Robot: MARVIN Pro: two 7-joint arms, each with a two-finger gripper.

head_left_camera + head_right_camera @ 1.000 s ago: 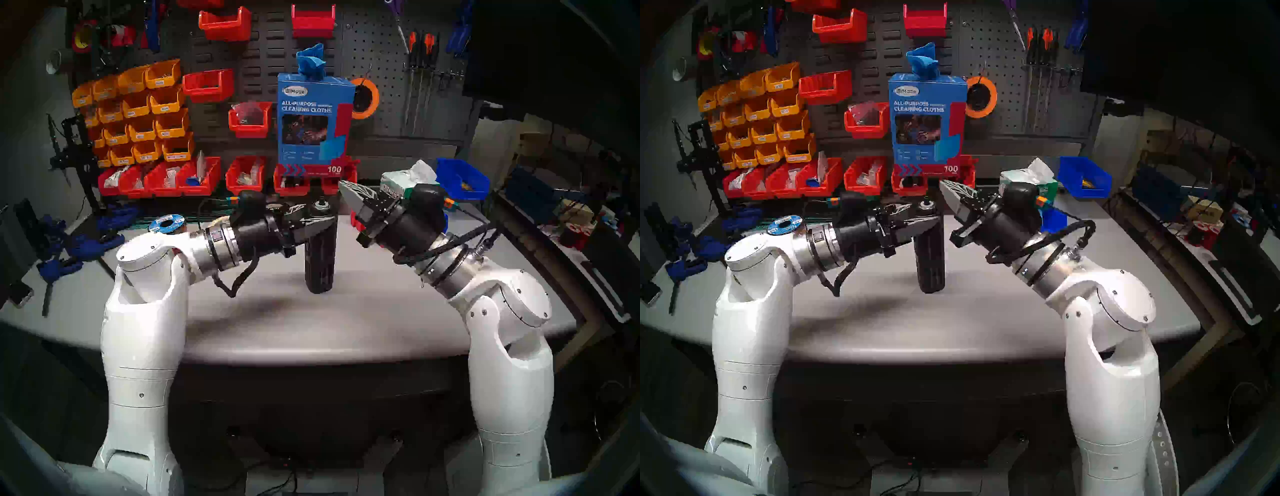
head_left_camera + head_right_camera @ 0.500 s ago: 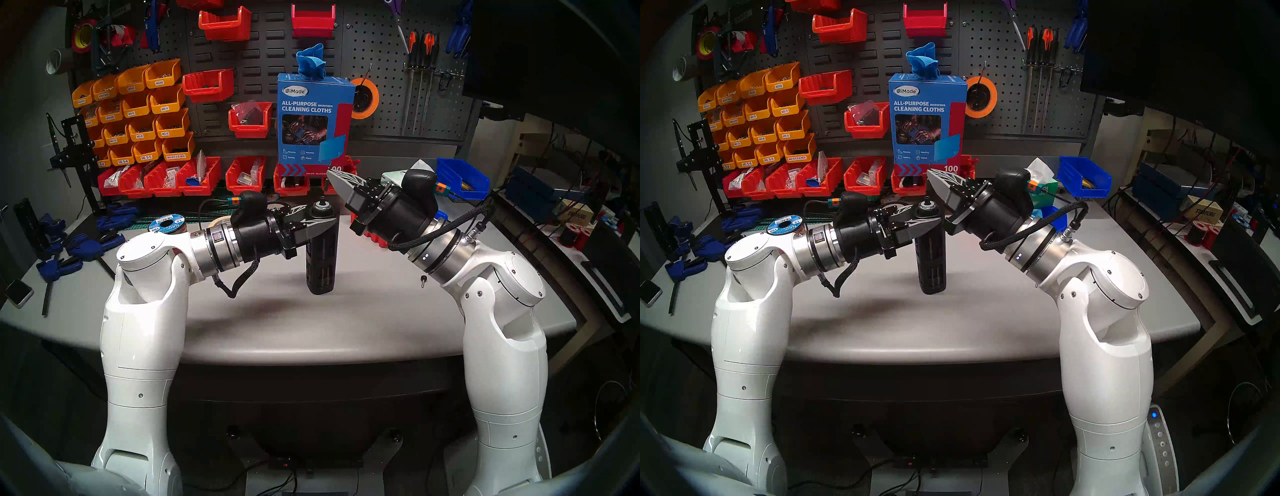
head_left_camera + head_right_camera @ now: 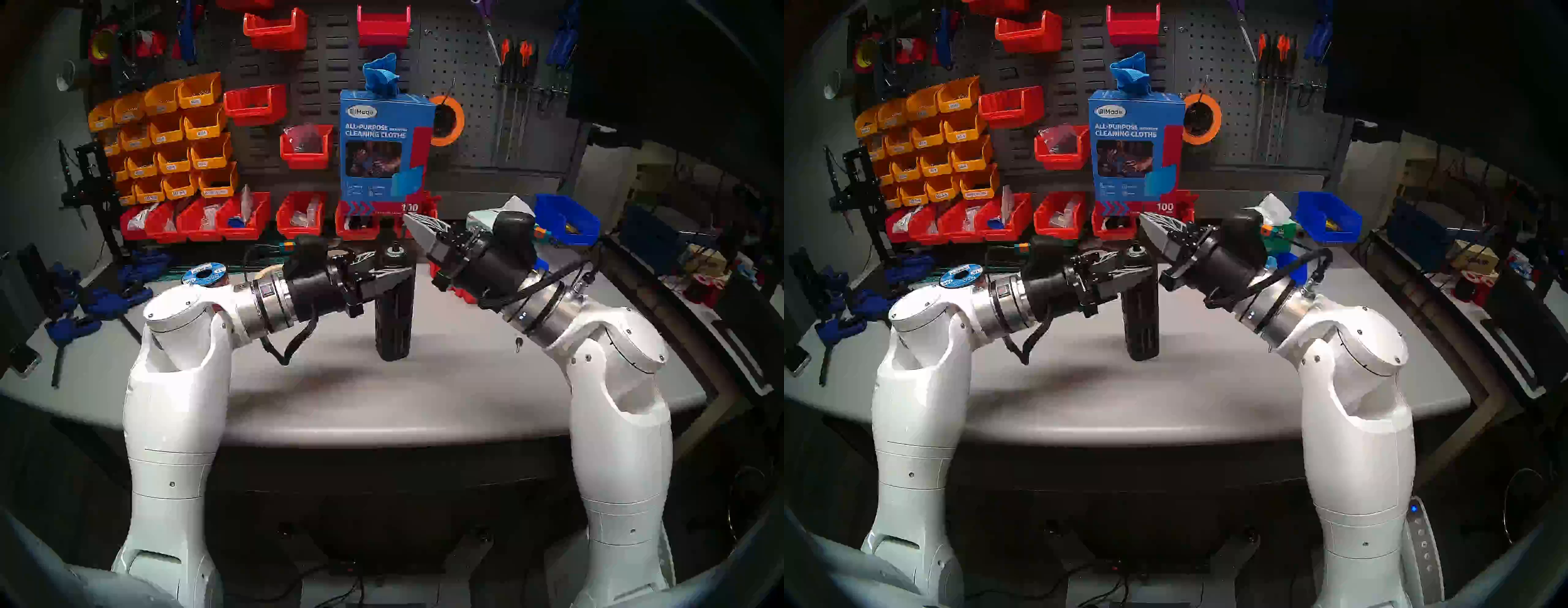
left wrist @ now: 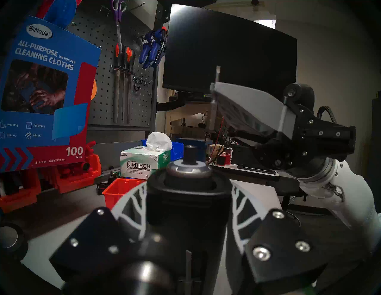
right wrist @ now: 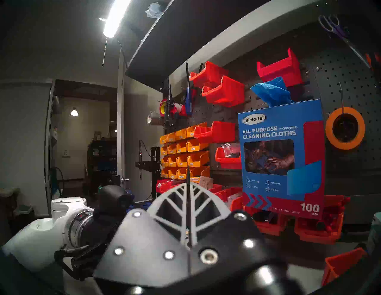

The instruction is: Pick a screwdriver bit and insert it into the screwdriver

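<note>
The screwdriver is a thick black slotted cylinder standing upright on the grey table. My left gripper is shut around its upper body; its silver-ringed socket shows above the fingers in the left wrist view. My right gripper is shut on the screwdriver bit, a thin dark rod standing roughly upright and poking out above and below the fingertips. The bit also shows between the fingers in the right wrist view. The right gripper hovers just to the right of the socket and above it, apart from it.
A small black round-headed pin lies on the table under my right forearm. A red bin and a Kimtech wipes box stand behind the screwdriver. Red bins and a blue cleaning-cloth box line the back.
My right gripper has moved left and a little up towards the screwdriver's top, with the wrist turning. The left gripper and screwdriver have stayed put.
</note>
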